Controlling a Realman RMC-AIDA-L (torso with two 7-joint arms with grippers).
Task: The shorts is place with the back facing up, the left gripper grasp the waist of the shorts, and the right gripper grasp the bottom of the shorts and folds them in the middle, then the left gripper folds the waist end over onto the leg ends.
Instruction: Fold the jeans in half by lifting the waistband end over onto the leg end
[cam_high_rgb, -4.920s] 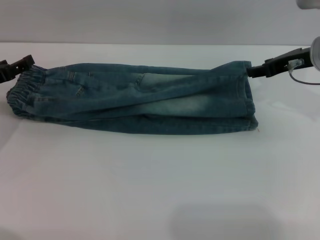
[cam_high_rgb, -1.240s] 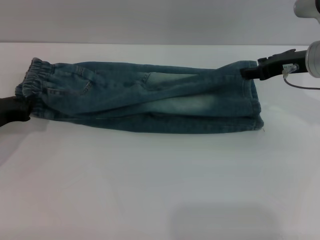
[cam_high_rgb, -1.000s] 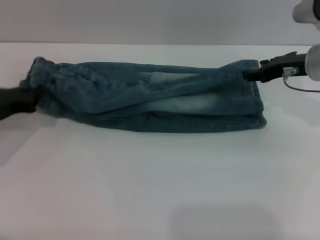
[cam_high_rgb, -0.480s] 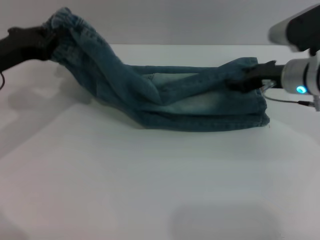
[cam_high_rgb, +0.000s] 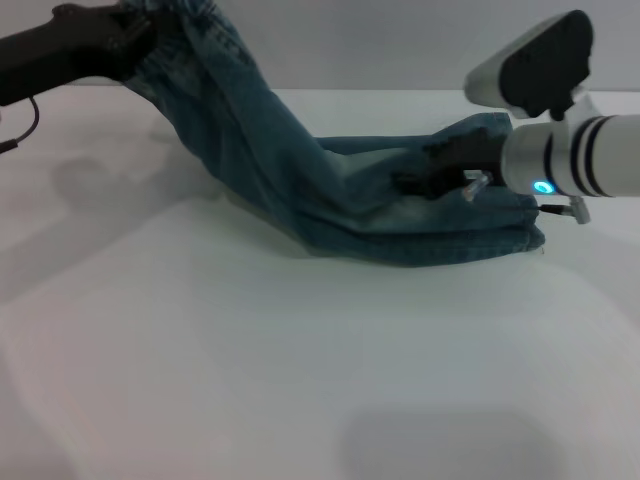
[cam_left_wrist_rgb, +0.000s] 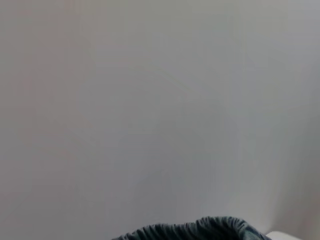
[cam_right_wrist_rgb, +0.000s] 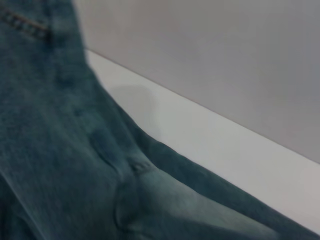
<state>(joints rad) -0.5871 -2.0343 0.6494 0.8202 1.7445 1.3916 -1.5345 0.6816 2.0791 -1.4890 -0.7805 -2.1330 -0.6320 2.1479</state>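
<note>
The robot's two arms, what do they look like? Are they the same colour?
No. The left gripper and its arm are slim and all black, with a thin dark cable looping below. The right gripper is black too, but its wrist is a fat white cylinder with dark rings, a glowing blue light, small metal fittings, and a white-and-black block on top.

Left tool (cam_high_rgb: 140, 30) tips buried in the waist (cam_high_rgb: 185, 15) folds

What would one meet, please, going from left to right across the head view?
left gripper holding the waist up → the shorts sloping down to the table → right gripper resting on the denim → the leg ends.
</note>
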